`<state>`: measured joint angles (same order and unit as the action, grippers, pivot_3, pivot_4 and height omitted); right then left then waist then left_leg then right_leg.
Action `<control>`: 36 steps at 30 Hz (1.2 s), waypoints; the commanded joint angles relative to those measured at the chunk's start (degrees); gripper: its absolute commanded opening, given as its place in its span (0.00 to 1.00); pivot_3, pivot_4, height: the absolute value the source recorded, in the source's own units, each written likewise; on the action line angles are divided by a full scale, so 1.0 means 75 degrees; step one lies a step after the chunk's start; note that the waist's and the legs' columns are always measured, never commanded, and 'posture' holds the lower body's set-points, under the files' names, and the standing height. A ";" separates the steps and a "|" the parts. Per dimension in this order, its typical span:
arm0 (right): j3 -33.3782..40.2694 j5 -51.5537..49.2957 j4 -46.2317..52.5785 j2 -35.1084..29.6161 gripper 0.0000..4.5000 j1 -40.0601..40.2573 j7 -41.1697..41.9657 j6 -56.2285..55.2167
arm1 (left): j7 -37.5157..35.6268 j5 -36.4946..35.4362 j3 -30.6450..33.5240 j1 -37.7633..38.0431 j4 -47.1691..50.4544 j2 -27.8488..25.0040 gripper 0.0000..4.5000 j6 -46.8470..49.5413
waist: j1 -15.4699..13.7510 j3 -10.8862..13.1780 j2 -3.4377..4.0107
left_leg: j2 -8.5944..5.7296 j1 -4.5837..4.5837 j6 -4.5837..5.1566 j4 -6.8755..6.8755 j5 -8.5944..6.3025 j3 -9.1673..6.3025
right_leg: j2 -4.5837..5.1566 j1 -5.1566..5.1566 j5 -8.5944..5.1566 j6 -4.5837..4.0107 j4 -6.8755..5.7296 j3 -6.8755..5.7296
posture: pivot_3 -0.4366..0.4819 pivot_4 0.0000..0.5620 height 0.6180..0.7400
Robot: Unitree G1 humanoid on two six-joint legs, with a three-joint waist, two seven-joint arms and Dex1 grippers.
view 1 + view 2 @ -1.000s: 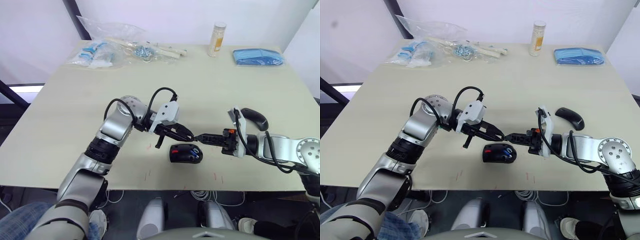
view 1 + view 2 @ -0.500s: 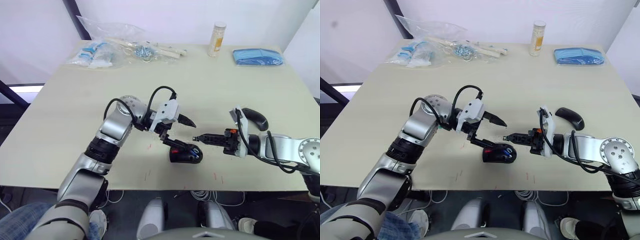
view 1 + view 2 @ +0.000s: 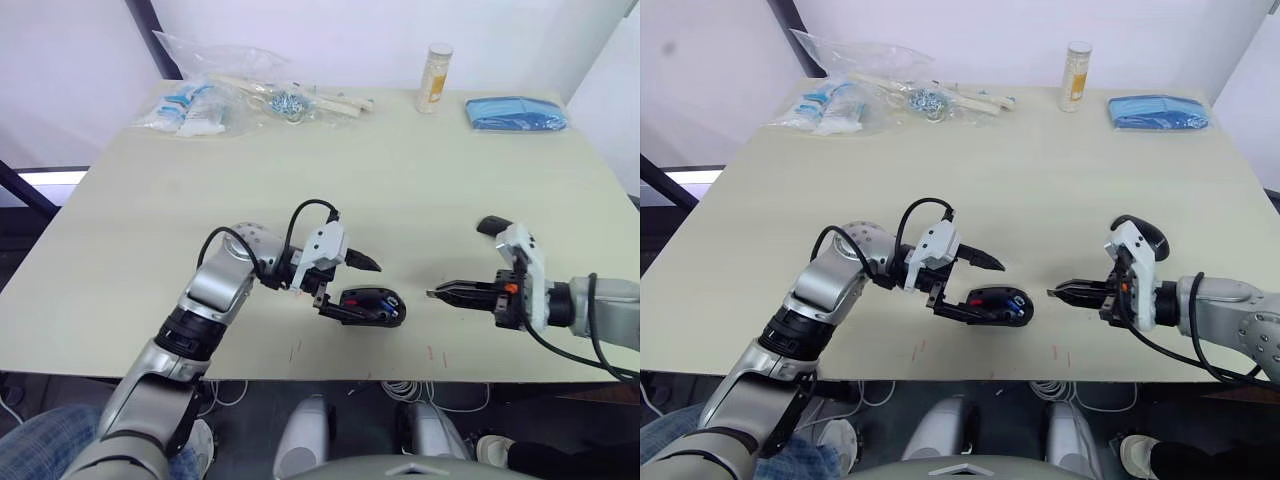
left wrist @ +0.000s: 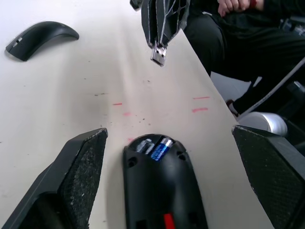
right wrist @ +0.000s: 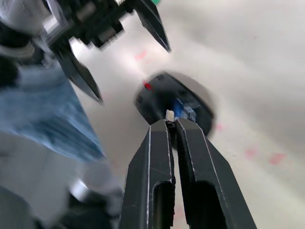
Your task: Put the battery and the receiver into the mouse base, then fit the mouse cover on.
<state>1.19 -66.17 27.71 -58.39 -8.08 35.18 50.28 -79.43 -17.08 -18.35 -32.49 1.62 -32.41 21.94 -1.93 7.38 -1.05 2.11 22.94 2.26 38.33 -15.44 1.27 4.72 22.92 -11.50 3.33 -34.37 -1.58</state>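
Lying open, the mouse base shows the battery; right fingers pinch the receiver, left fingers apart.

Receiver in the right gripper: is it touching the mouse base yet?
Apart. The left wrist view shows the receiver pinched in the right gripper, with bare table between it and the mouse base; the eye views show the same gap.

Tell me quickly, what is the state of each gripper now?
Left gripper: open around the black oval mouse base.
Right gripper: shut on the tiny metal-tipped receiver.
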 commanded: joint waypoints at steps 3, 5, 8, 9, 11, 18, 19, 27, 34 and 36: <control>0.0488 0.2778 -0.0196 0.0089 0.00 0.1037 0.2750 -0.3428 | 0.0493 -0.0011 0.0207 0.0280 0.0494 -0.0131 0.99 0.0125 | -0.0025 0.0001 -0.0001 | -0.0001 -0.0002 0.0000 0.0000 0.0000 0.0005 | -0.0001 -0.0003 -0.0009 0.0014 0.0001 0.0001 | 0.48 0.27 1.00; 0.0557 0.3224 -0.0508 0.0371 0.00 0.1097 0.3066 -0.4110 | 0.0538 0.0081 0.0134 0.0351 0.0484 -0.0196 0.99 0.0003 | -0.0019 0.0002 -0.0005 | -0.0001 -0.0004 -0.0001 0.0001 0.0000 0.0007 | -0.0001 -0.0003 -0.0008 0.0014 0.0000 0.0005 | 0.48 0.27 1.00; 0.0465 0.4156 -0.0948 0.0701 0.00 0.1031 0.3560 -0.5356 | 0.0732 0.0183 0.0061 0.0482 0.0433 -0.0175 0.99 -0.0070 | -0.0029 0.0006 -0.0004 | -0.0001 -0.0007 -0.0001 0.0003 0.0000 0.0015 | -0.0002 -0.0005 -0.0008 0.0013 -0.0001 0.0004 | 0.48 0.27 1.00; 0.0443 0.4419 -0.1073 0.0786 0.00 0.1004 0.3691 -0.5722 | 0.0791 0.0222 0.0034 0.0525 0.0404 -0.0156 0.99 -0.0089 | -0.0031 0.0006 -0.0004 | -0.0001 -0.0007 -0.0001 0.0003 0.0001 0.0016 | -0.0002 -0.0005 -0.0008 0.0013 -0.0001 0.0004 | 0.48 0.27 1.00; 0.0451 0.4730 -0.1235 0.0925 0.00 0.0979 0.3874 -0.6183 | 0.0847 0.0272 -0.0005 0.0581 0.0369 -0.0133 0.99 -0.0110 | -0.0031 0.0006 -0.0004 | -0.0001 -0.0007 -0.0002 0.0004 0.0001 0.0019 | -0.0002 -0.0006 -0.0008 0.0013 -0.0001 0.0005 | 0.48 0.27 1.00; 0.0673 0.4899 -0.1296 0.1120 0.00 0.0910 0.3934 -0.6398 | 0.1017 0.0414 -0.0123 0.0634 0.0152 0.0061 0.99 -0.0101 | -0.0033 0.0007 -0.0004 | -0.0001 -0.0009 -0.0003 0.0004 0.0001 0.0019 | -0.0002 -0.0008 -0.0007 0.0011 -0.0003 0.0004 | 0.48 0.27 1.00; 0.0696 0.4897 -0.1281 0.1103 0.00 0.0941 0.3967 -0.6393 | 0.1022 0.0478 -0.0162 0.0616 0.0070 0.0088 0.99 -0.0155 | -0.0033 0.0006 -0.0004 | -0.0001 -0.0009 -0.0003 0.0004 0.0001 0.0019 | -0.0002 -0.0008 -0.0007 0.0011 -0.0003 0.0004 | 0.48 0.27 1.00; 0.0917 0.4708 -0.1108 0.1133 0.00 0.1195 0.4089 -0.6290 | 0.0948 0.0723 -0.0422 0.0514 -0.0308 0.0258 0.99 -0.0406 | -0.0037 0.0006 -0.0004 | -0.0002 -0.0016 -0.0002 0.0004 0.0001 0.0018 | -0.0002 -0.0015 -0.0007 0.0010 -0.0004 0.0003 | 0.48 0.27 1.00; 0.1156 0.4540 -0.1187 0.1216 0.00 0.1525 0.4298 -0.6316 | 0.0973 0.0882 -0.0532 0.0601 -0.0346 0.0408 0.99 -0.0466 | -0.0039 0.0006 -0.0003 | -0.0002 -0.0016 -0.0002 0.0005 0.0001 0.0018 | -0.0002 -0.0017 -0.0007 0.0010 -0.0003 0.0003 | 0.48 0.27 1.00; 0.1166 0.4555 -0.1211 0.1250 0.00 0.1547 0.4333 -0.6326 | 0.0988 0.0880 -0.0555 0.0602 -0.0361 0.0466 0.99 -0.0414 | -0.0038 0.0006 -0.0003 | -0.0002 -0.0017 -0.0002 0.0005 0.0001 0.0018 | -0.0002 -0.0017 -0.0007 0.0010 -0.0004 0.0003 | 0.48 0.27 1.00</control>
<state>7.98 -31.44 17.58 -49.05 3.66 67.23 3.54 -72.17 -10.26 -22.65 -27.87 -1.82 -29.28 19.27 -2.21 7.42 -1.08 2.10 22.82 2.24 38.37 -15.43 1.40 4.70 22.80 -11.55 3.40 -34.40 -1.55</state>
